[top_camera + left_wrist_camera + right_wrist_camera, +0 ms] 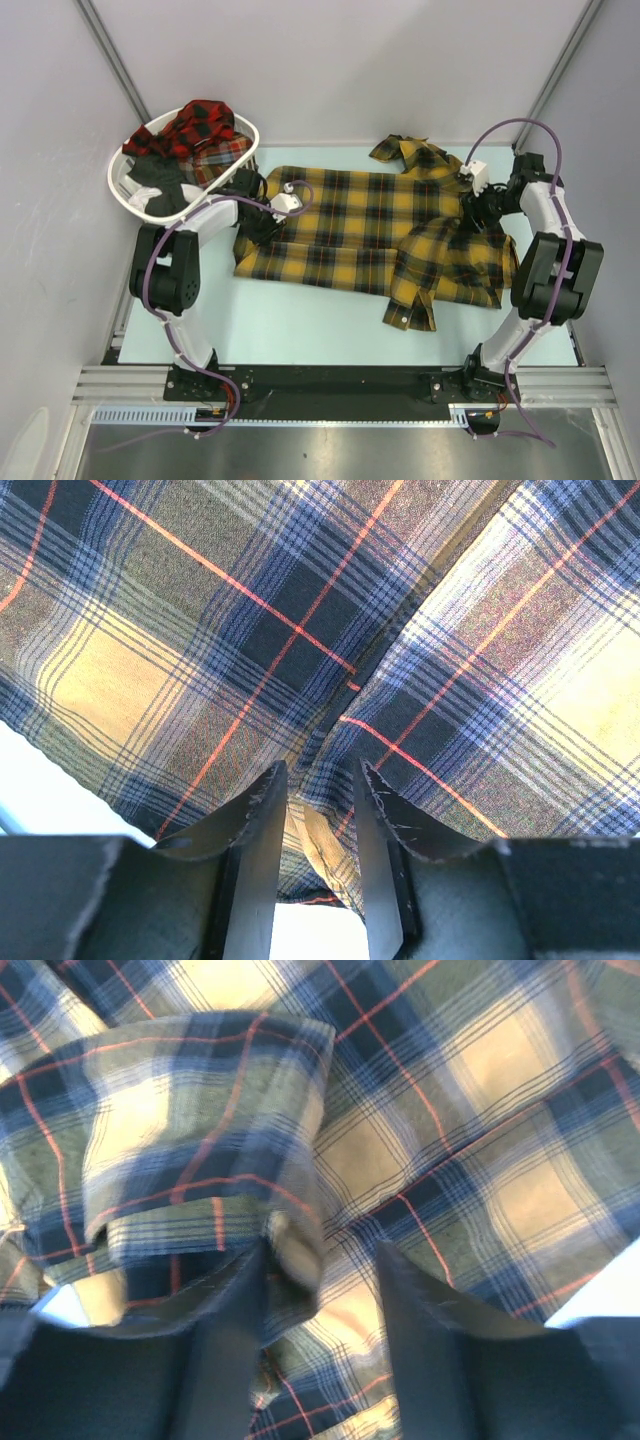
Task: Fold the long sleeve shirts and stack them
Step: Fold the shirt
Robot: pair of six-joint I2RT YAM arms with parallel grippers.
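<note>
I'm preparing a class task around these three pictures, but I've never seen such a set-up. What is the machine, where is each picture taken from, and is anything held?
Two robot arms are bolted at the near edge of a pale table. One picture looks down from above; the other two come from a camera on each wrist, so that arm's dark fingers show at the bottom. A yellow checked shirt lies spread on the table. A white basket at the far left corner holds red checked shirts. The left hand and right hand are down at the yellow cloth with fingers parted; neither seems to grip it.
</note>
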